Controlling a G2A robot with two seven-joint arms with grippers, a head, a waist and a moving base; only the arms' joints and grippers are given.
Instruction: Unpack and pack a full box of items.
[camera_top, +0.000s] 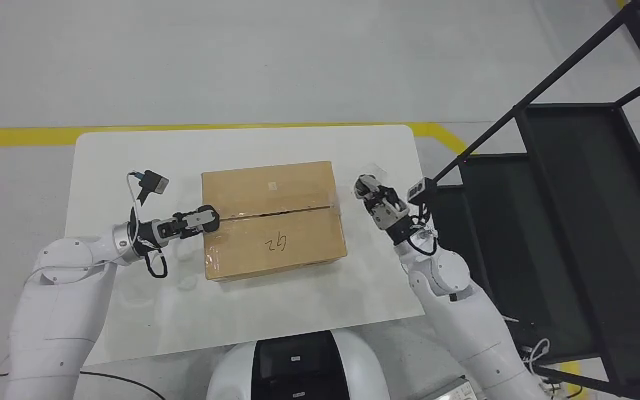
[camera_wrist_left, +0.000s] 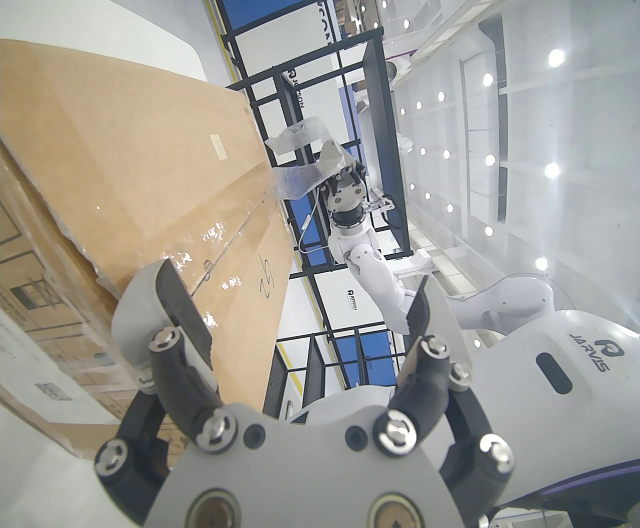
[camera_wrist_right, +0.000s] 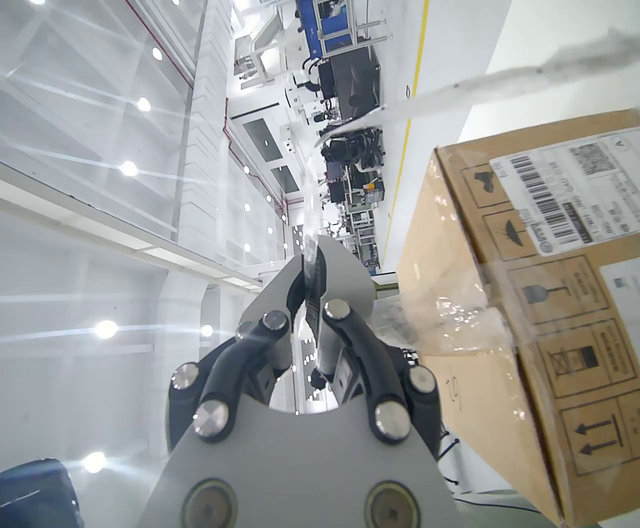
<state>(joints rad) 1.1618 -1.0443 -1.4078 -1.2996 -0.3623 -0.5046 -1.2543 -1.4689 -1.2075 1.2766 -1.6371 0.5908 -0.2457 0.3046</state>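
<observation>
A closed cardboard box (camera_top: 270, 215) sits in the middle of the white table (camera_top: 120, 160), with clear tape along its centre seam (camera_wrist_left: 220, 240). My left gripper (camera_top: 203, 217) (camera_wrist_left: 295, 295) is open at the box's left end; one finger (camera_wrist_left: 175, 300) lies on the box top (camera_wrist_left: 125, 150) by the seam, the other hangs in free air. My right gripper (camera_top: 368, 188) (camera_wrist_right: 310, 270) is shut on a clear tape strip (camera_wrist_right: 310, 200) just off the box's right end (camera_wrist_right: 525, 300). The strip (camera_wrist_left: 300, 165) runs from the seam's end up into its fingers.
A black metal stair frame (camera_top: 540, 200) stands close to the table's right side, just behind the right arm. A yellow floor line (camera_top: 200, 130) runs past the table's far edge. Bare table lies in front of the box and to its left.
</observation>
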